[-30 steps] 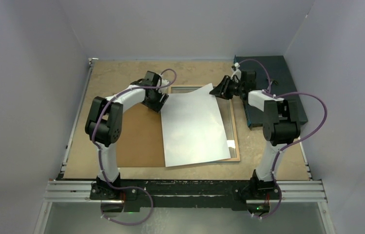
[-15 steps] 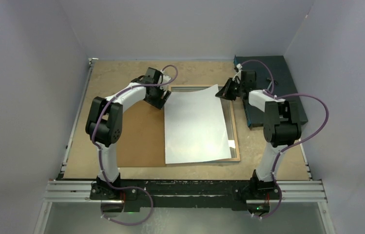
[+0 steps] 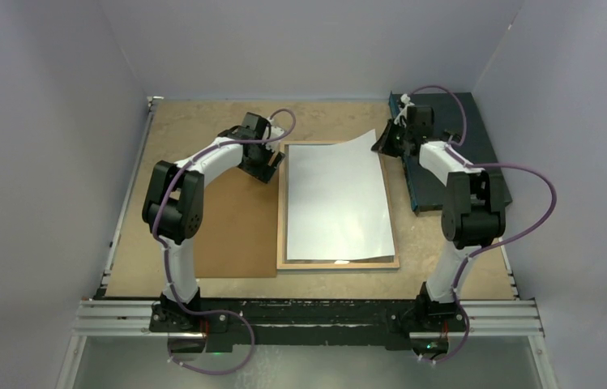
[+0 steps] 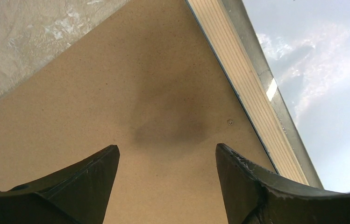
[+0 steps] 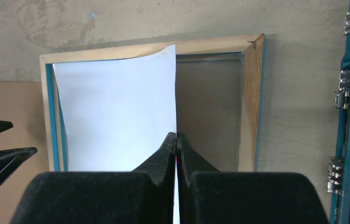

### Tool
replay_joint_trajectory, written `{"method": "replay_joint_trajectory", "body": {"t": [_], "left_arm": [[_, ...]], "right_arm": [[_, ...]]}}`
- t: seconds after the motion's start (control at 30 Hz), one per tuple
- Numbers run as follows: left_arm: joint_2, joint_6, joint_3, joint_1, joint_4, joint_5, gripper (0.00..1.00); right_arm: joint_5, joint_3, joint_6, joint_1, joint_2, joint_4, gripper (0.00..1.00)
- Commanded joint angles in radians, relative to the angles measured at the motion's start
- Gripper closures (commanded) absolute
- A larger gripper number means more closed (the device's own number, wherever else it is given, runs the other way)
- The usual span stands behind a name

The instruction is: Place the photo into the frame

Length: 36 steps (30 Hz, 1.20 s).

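Photo point(image 3: 339, 203): shifted from askew across the left rail to square over the frame point(image 3: 338, 264). It lies white back up, long axis near-to-far, matching the frame's. The far right corner is raised, pinched in the closed right claw point(image 3: 382, 146), the nearer arm. Left claw point(image 3: 267, 168): jaws apart, empty, above the backing board point(image 3: 235, 235) just left of the frame.
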Motion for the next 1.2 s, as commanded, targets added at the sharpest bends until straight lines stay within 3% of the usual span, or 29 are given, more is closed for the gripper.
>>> {"method": "replay_joint_trajectory", "body": {"t": [0.0, 0.43, 1.03, 1.17], "left_arm": [[-0.040, -0.001, 0.029, -0.005, -0.007, 0.024, 0.25], [-0.037, -0.003, 0.023, -0.004, -0.009, 0.025, 0.26], [-0.041, -0.001, 0.028, -0.004, -0.008, 0.020, 0.26], [-0.044, 0.000, 0.026, -0.004, -0.007, 0.019, 0.26]], "right_arm": [[0.027, 0.050, -0.075, -0.005, -0.049, -0.062, 1.00], [-0.074, 0.009, -0.039, 0.000, -0.010, 0.051, 1.00], [0.012, -0.074, 0.021, 0.057, -0.017, 0.117, 1.00], [0.059, -0.080, 0.018, 0.058, -0.038, 0.114, 0.89]]}}
